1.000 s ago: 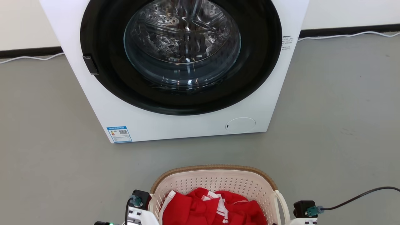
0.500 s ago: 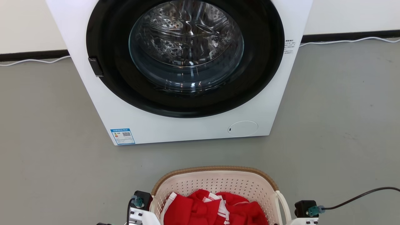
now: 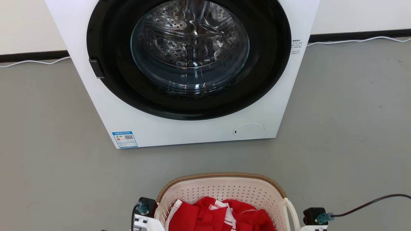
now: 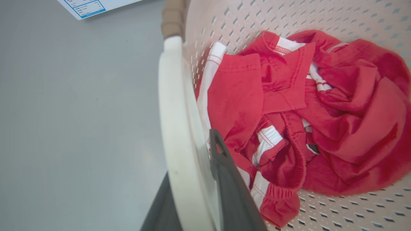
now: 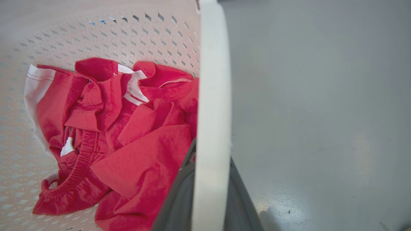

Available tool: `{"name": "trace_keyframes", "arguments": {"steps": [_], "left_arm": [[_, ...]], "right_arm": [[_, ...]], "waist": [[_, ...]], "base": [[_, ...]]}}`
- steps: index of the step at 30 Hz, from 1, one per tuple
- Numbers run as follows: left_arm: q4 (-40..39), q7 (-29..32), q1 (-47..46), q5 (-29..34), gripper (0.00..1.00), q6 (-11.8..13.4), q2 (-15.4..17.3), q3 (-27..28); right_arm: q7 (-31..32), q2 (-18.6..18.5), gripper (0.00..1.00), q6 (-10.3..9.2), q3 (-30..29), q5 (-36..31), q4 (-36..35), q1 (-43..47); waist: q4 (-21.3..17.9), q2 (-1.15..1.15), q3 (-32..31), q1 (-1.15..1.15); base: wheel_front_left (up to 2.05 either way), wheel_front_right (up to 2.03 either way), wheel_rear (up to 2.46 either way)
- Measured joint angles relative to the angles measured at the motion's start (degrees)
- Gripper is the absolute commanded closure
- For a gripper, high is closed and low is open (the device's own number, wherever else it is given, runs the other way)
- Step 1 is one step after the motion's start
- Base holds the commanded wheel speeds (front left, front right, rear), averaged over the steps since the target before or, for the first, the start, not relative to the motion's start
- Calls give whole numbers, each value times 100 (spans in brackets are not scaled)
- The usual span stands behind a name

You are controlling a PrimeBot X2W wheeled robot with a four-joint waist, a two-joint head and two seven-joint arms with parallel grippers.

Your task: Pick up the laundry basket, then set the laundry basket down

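With the laundry basket point(image 3: 221, 192) at the frame's bottom centre below the washer point(image 3: 192, 131), the left gripper point(image 4: 192, 179) and right gripper point(image 5: 212, 160) each pinch a white side handle point(image 4: 176, 112) between their fingers point(image 4: 224, 183), so the carry seems in hand, and the next move calls for an even, level lowering to the floor point(image 3: 337, 128).

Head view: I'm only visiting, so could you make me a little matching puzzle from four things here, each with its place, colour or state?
Things:
1. laundry basket
2. red clothes
3. washer
4. blue label

Descriptions:
A. round glass door shut
B. low on the washer's front, at its left corner
C. cream-white with a brown rim
D. heaped inside the basket

Pairs: 1-C, 2-D, 3-A, 4-B
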Motion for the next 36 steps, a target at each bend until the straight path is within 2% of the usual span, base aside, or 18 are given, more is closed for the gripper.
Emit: {"name": "trace_keyframes", "arguments": {"steps": [36], "left_arm": [[3,-32,-1,-298,100,68,0,-287]], "right_arm": [[22,2,100,0,-160,-164,2,0]], "waist": [[25,0,-12,0]], "base": [[0,0,0]]}}
